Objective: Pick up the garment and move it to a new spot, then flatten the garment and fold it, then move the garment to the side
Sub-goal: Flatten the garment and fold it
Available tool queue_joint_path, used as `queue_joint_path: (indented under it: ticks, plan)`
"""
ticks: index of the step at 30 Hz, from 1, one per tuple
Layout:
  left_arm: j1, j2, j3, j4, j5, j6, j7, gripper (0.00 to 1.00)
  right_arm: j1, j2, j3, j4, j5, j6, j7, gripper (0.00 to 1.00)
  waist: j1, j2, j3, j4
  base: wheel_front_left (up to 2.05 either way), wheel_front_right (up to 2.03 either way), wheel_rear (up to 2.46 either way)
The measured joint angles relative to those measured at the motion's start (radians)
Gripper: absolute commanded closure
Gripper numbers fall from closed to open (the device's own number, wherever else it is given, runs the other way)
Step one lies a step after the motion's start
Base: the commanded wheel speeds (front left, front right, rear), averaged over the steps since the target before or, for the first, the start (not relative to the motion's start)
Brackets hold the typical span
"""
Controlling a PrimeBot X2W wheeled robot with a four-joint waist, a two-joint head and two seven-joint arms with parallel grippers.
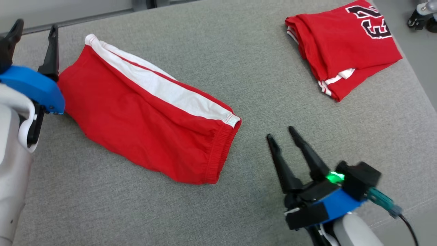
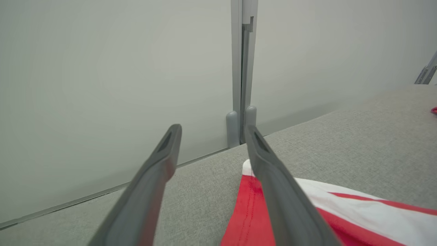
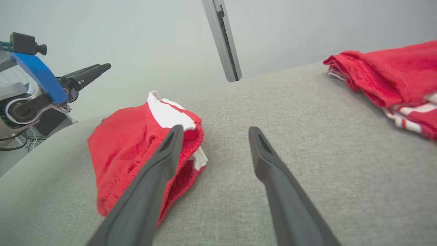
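— Grey woven cloth covers the table (image 1: 239,51) that we look down on, with a pale wall (image 2: 102,68) behind it. Where do we see the garment?

— We see the red shorts (image 1: 136,119) lying slantwise on the left half of the table. The white side stripe runs along their far edge, and the elastic waistband is at the end nearer the middle.

— And our left gripper (image 1: 36,26)?

— We find it at the shorts' left end, just beside the cloth. Its two fingers stand well apart, and from its wrist we see bare table and wall between them, so it grips nothing. One finger crosses the red hem in that view; whether it touches the fabric we cannot tell.

— Our right gripper (image 1: 280,133)?

— It hangs over bare table just to the right of the waistband, apart from it. Its fingers are spread wide too, with only grey cloth showing between them.

— What else do we have on the table?

— We have a folded red jersey (image 1: 344,51) with dark numerals at the far right corner, well apart from the shorts and from both grippers.
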Motion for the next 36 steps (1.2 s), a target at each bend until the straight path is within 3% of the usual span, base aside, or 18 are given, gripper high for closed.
queue_joint_path:
  ticks: [4,9,21,34,35,36]
  plan:
    - [0.043,0.013,0.010,0.006,-0.017,0.000,-0.021,0.00,0.087,0.008,-0.091,-0.119,-0.091,0.000,0.000,0.00,0.0000,0.0000,-0.027,-0.007,0.00,0.00,0.00]
    - [0.077,0.023,0.013,0.011,-0.031,0.000,-0.021,0.00,0.180,0.027,-0.135,-0.223,-0.145,0.000,0.000,0.00,-0.0001,0.0000,-0.036,-0.010,0.00,0.00,0.00]
    - [0.109,0.017,-0.005,0.059,-0.059,0.000,0.049,0.00,0.184,0.036,-0.099,-0.251,-0.142,0.000,0.000,0.00,0.0001,0.0000,0.022,-0.037,0.00,0.00,0.00]
    - [0.119,-0.004,-0.028,0.115,-0.076,0.000,0.037,0.00,0.156,0.036,-0.085,-0.255,-0.117,0.000,0.000,0.00,0.0001,0.0000,0.057,-0.033,0.00,0.00,0.00]
    - [0.116,-0.005,-0.031,0.113,-0.076,0.000,0.032,0.02,0.155,0.036,-0.082,-0.256,-0.116,0.000,0.000,0.00,0.0001,0.0000,0.058,-0.032,0.00,0.00,0.00]
    - [0.116,-0.006,-0.035,0.111,-0.076,0.000,0.027,0.51,0.154,0.036,-0.079,-0.257,-0.116,0.000,0.000,0.00,0.0001,0.0000,0.058,-0.031,0.00,0.00,0.00]
